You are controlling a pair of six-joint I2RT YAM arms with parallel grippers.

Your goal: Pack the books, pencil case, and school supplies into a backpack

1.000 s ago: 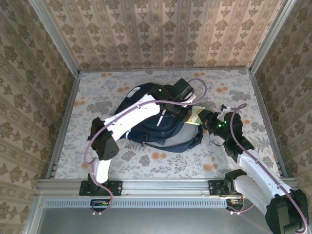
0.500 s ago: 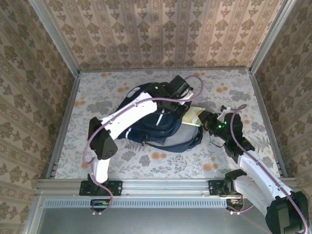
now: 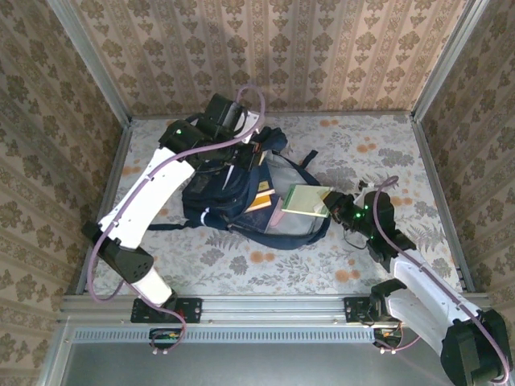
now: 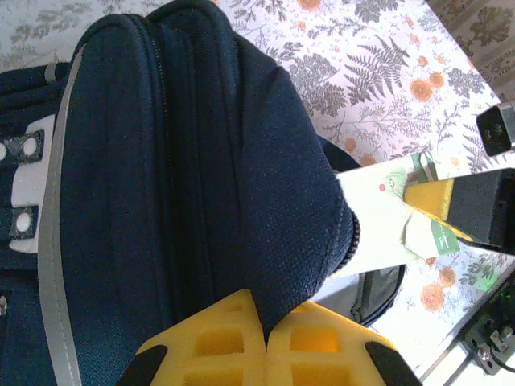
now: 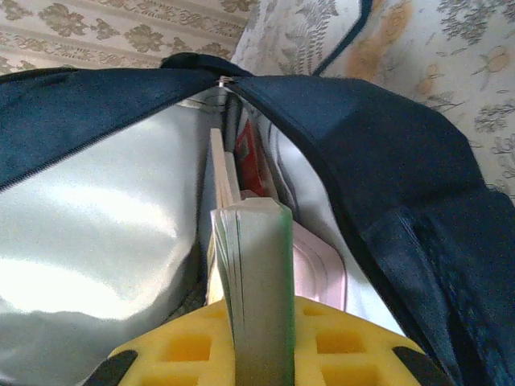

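left claw (image 4: 265,347) pinched tight on a fold of the navy backpack (image 4: 193,177), at its 12 o'clock rim. right claw (image 5: 261,354) clamped on the green-and-white book (image 5: 261,265), which points into the backpack's open mouth at 3 o'clock, mid-worktop (image 3: 386,153).

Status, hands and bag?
Left hand shut on dark navy fabric backpack. Right hand shut on small green-and-white book at its mouth. Orange book inside.
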